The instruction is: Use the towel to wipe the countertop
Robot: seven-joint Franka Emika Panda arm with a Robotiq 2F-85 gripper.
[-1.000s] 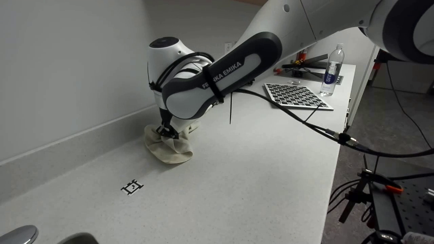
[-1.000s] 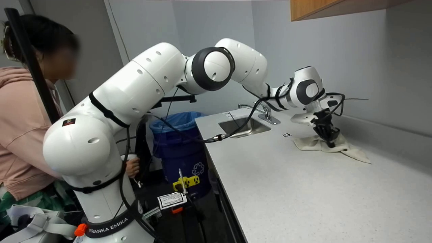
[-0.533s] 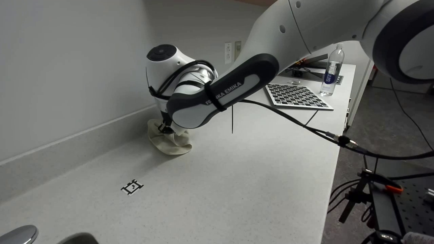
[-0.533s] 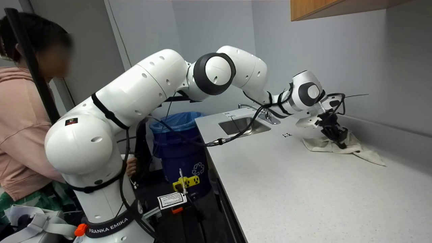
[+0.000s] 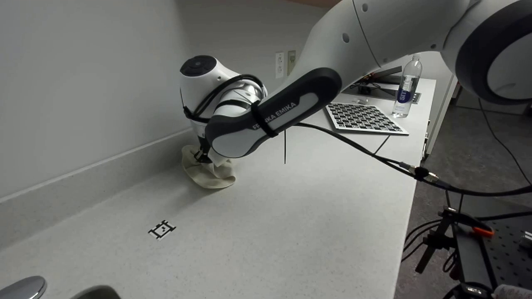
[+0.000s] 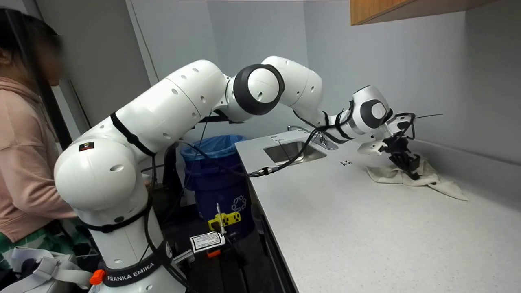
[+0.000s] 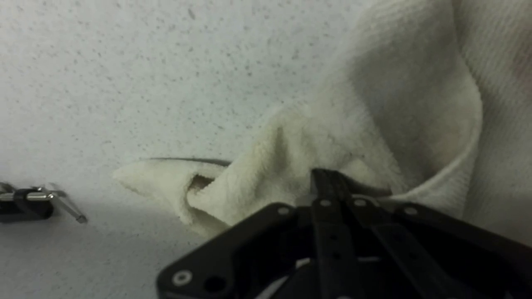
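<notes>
The cream towel point(image 5: 210, 178) lies crumpled on the white countertop point(image 5: 307, 216), close to the wall side. Folds spread out around my gripper point(image 6: 413, 176), which points down and tilted into the middle of the towel point(image 6: 429, 179). Seen from the wrist, the gripper point(image 7: 327, 174) has its fingers together, their tips against the towel point(image 7: 249, 178). Whether a fold is pinched between them cannot be made out. A loose end of cloth stretches away to one side over the speckled countertop point(image 7: 124, 83).
A low backsplash point(image 5: 104, 176) runs behind the towel. A small black square mark point(image 5: 162, 229) lies nearby, and a sink point(image 6: 297, 152) beyond it. Farther along stand a patterned flat mat point(image 5: 361, 116) and a bottle point(image 5: 405, 93). A wooden cabinet point(image 6: 390, 10) hangs overhead.
My gripper and the towel have slid together along the countertop, away from the black mark. Most of that shift came earlier; over the last half second they barely moved.
</notes>
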